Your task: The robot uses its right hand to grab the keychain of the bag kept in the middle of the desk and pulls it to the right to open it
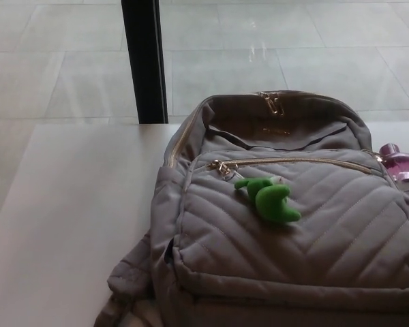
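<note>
Plainly, neither robot hand shows, so their state cannot be told. A grey quilted bag point(286, 231) lies on the pale desk point(68, 225), its front zip closed, the green keychain point(271, 197) resting just below the zip's left end. A pink bottle point(399, 163) sits beside the bag's right edge. Beyond, a black post point(144, 61) rises from the tiled floor point(273, 61).

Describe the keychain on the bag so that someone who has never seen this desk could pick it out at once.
Find the grey quilted backpack lying on the white desk. Follow the gold zipper that runs across its front pocket to the left end, where the pull sits. The keychain hangs from that pull: a small, bright green, soft-looking figure, the only vivid green thing against the grey fabric.
</note>
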